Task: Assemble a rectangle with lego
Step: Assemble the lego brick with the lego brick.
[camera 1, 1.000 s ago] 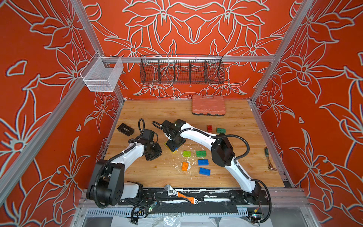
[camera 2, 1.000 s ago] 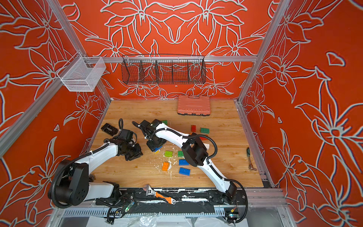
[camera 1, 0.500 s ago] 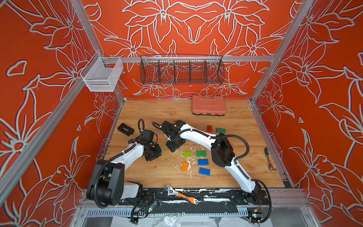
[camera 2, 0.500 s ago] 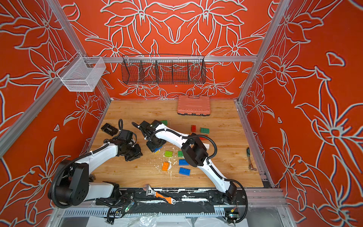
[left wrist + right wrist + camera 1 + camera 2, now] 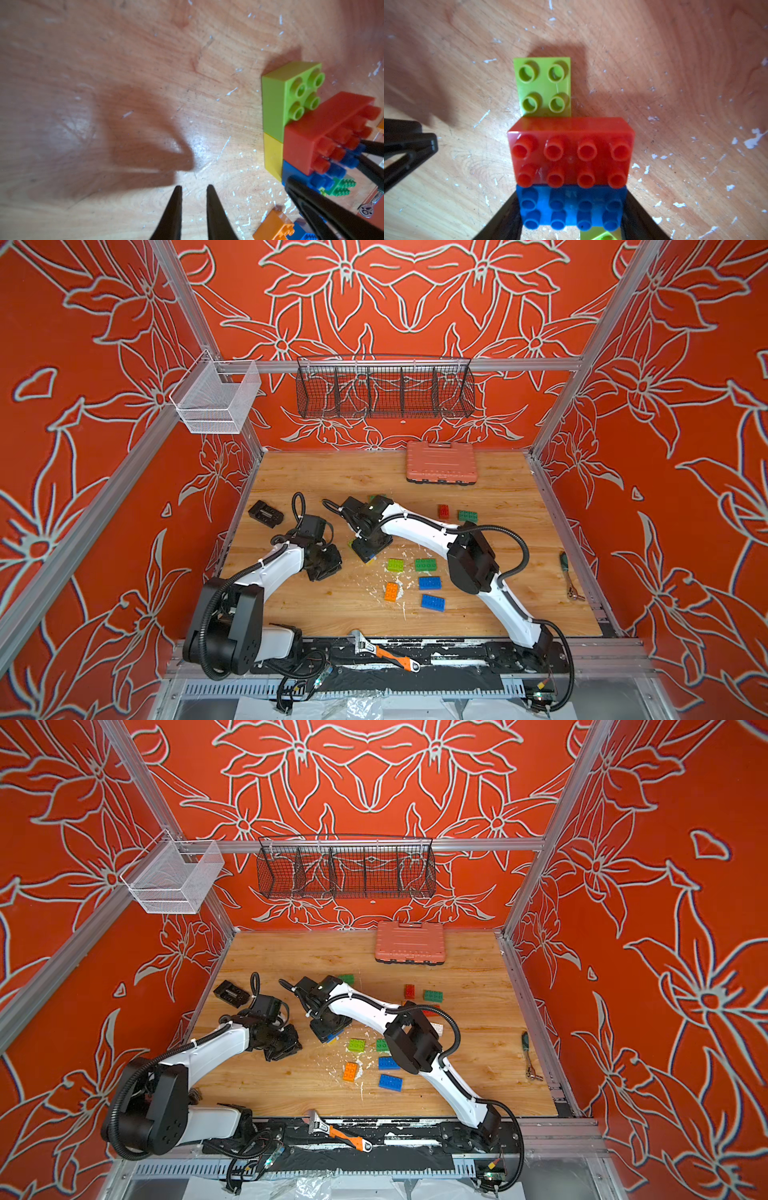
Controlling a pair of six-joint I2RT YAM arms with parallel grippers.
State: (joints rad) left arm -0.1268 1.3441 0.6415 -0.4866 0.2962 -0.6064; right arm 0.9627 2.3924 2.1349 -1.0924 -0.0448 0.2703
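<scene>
In the right wrist view a lime 2x2 brick (image 5: 543, 87), a red 2x4 brick (image 5: 571, 151) and a blue 2x4 brick (image 5: 571, 207) sit in a row, the red and blue a layer above the lime. My right gripper (image 5: 572, 209) is shut on the blue brick, one finger at each short end. The left wrist view shows the same cluster side-on: lime brick (image 5: 291, 93), red brick (image 5: 324, 133), blue brick (image 5: 295, 170), and a yellow brick (image 5: 272, 153) beside the lime one, under the red. My left gripper (image 5: 194, 187) hovers over bare wood to the left of the cluster, slightly open and empty.
Loose lego lies right of the cluster: lime (image 5: 395, 565), green (image 5: 424, 564), two blue (image 5: 429, 583), orange (image 5: 392, 591), red (image 5: 444, 511), dark green (image 5: 467, 515). A salmon tool case (image 5: 441, 462) stands at the back and a black block (image 5: 266, 513) at the left. A wrench (image 5: 384, 653) lies on the front rail.
</scene>
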